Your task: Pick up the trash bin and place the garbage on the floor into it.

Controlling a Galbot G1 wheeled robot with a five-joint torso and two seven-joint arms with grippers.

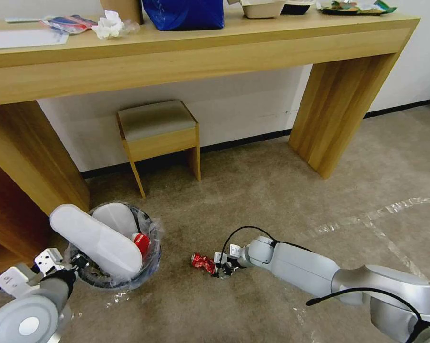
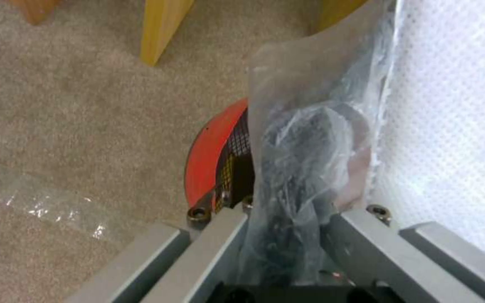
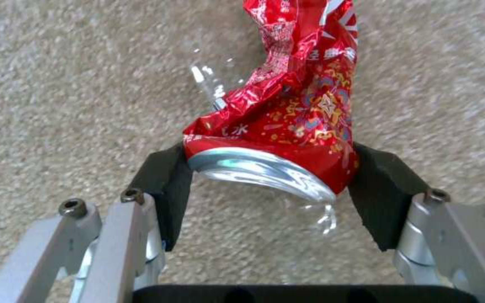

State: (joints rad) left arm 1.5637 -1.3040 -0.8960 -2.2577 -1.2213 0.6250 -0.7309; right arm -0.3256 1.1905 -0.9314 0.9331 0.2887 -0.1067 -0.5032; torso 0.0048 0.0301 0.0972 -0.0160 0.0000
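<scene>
Red crushed can (image 3: 287,122) sits between our right gripper (image 3: 267,185) pads, both black pads (image 3: 164,189) touching its silver base end. So the right gripper is narrowed onto the can, low at the beige carpet (image 1: 281,190). Whether the can is off the pile yet we cannot tell.

Key relation: the can's long axis runs straight out from the gripper, in line with the fingers, base end toward the palm and crumpled top end away. The grip is across the short axis at the very base, so most of the can overhangs forward. We judge that a shallow hold; it may pivot when moved.

In the head view the can (image 1: 203,263) lies just ahead of the right gripper (image 1: 223,269), to the right of the trash bin (image 1: 150,267) and near it, not touching.

Our left gripper (image 1: 74,267) is clamped on the bin's near rim, liner bag (image 2: 304,168) pinched along with the red mesh wall (image 2: 211,155). The bin already holds two long white insoles (image 1: 98,238) sticking out above the rim, plus something red (image 1: 141,243) beside them.

From the can, the bin mouth lies to the left, and the free opening is on the side nearest the can. The insoles crowd the rest.
</scene>
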